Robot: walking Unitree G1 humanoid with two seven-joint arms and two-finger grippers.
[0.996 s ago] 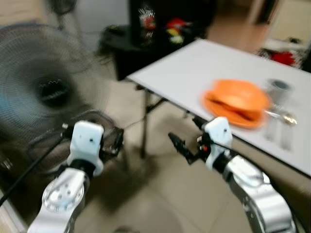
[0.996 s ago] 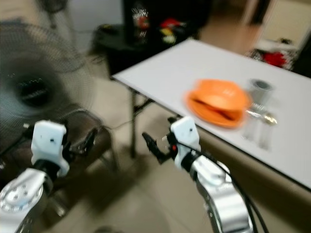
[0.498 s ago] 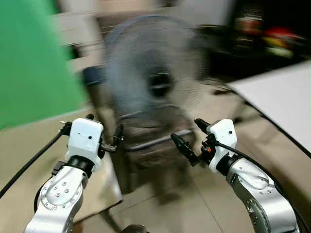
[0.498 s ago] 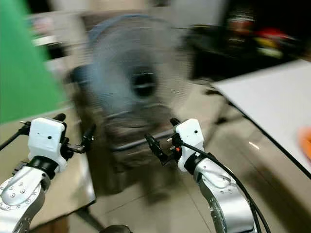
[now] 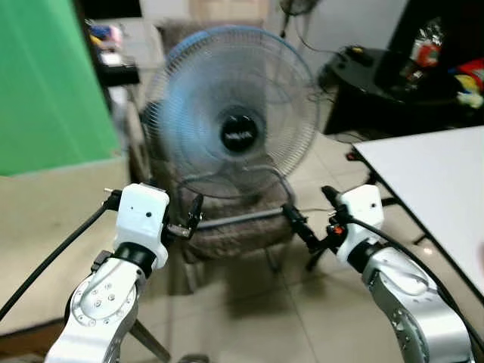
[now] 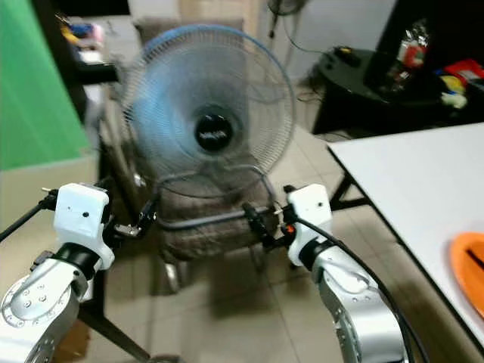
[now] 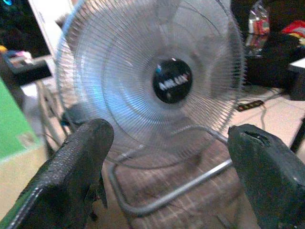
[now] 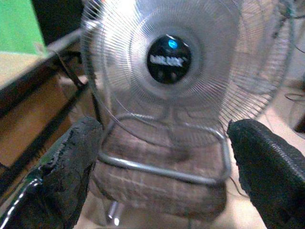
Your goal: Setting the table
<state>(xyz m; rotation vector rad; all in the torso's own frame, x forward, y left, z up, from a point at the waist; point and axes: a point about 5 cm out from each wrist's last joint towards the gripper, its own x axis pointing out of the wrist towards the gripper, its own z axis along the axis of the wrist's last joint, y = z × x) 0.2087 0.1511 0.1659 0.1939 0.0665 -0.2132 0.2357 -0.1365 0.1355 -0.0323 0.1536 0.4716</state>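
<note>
1. The robot faces a standing fan [image 5: 233, 117] that sits on a cushioned chair [image 5: 234, 227] straight ahead, not the tabletop [image 6: 423, 189], which lies off to the right with its near edge running away toward the far right.

2. The left hand [image 5: 190, 221] is raised in front of the chair. In its wrist view the two black fingers [image 7: 76, 176] stand wide apart with nothing between them.

3. The right hand [image 5: 314, 227] is held at about the same height, just right of the chair's front. Its fingers [image 8: 62, 176] are also spread wide and carry nothing.

4. The task's thing I can make out is an orange plate [image 6: 469, 276] at the far right edge of the right eye view, on the tabletop (cut off by the frame, so what rests on it cannot be told).

5. Judged from the earlier views, the setting is well along, with orange dishes, a cup and cutlery already on the tabletop; now both hands are empty and the body is turned away from the place to be set.

6. What could go wrong:
   - Stepping forward would bring the outstretched hands into the fan's wire grille or the chair's metal frame, which are near.
   - Turning right with the arms out could swing the right hand into the tabletop's corner.
   - The views are slightly blurred, so a reach made now would be poorly aimed.
</note>
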